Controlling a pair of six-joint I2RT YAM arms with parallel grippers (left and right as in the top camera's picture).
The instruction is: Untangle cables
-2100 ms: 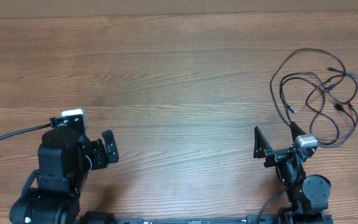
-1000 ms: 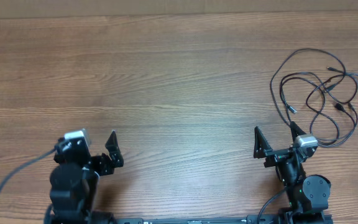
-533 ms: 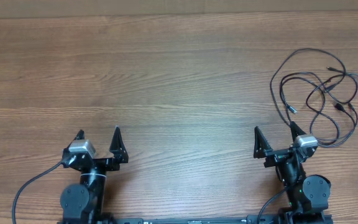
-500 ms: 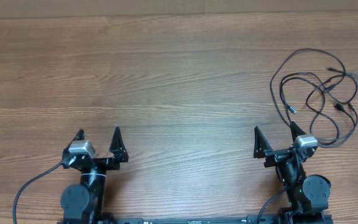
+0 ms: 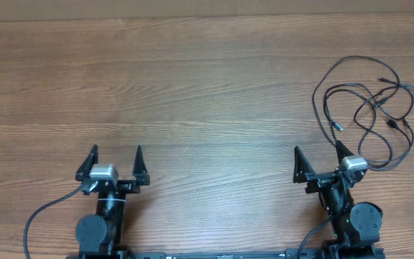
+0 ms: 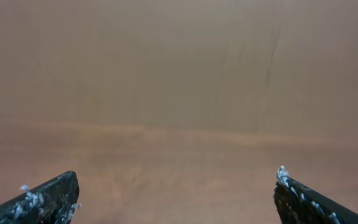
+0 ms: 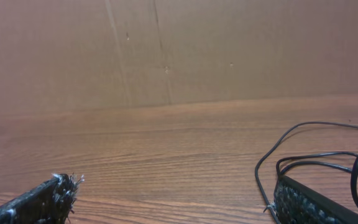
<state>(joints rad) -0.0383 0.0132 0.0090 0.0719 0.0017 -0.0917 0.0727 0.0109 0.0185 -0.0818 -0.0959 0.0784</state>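
Note:
The cables [image 5: 369, 108] lie as loose black loops on the wooden table at the right, their small plug ends spread toward the right edge. My right gripper [image 5: 320, 155] stands open just in front of the nearest loop, nothing between its fingers. In the right wrist view the cables [image 7: 303, 163] curve past the right fingertip [image 7: 309, 202], and I cannot tell whether they touch. My left gripper [image 5: 114, 154] is open at the front left, far from the cables, and its wrist view shows only bare wood between its fingertips [image 6: 48, 196].
A brown cardboard wall [image 7: 179, 50] rises behind the far table edge. A black wire [image 5: 45, 212] trails from the left arm's wrist toward the front left. The right arm's base [image 5: 354, 219] sits at the front edge.
The left arm has swung round, its gripper now pointing straight away from the front edge. The right arm and the cables have not moved.

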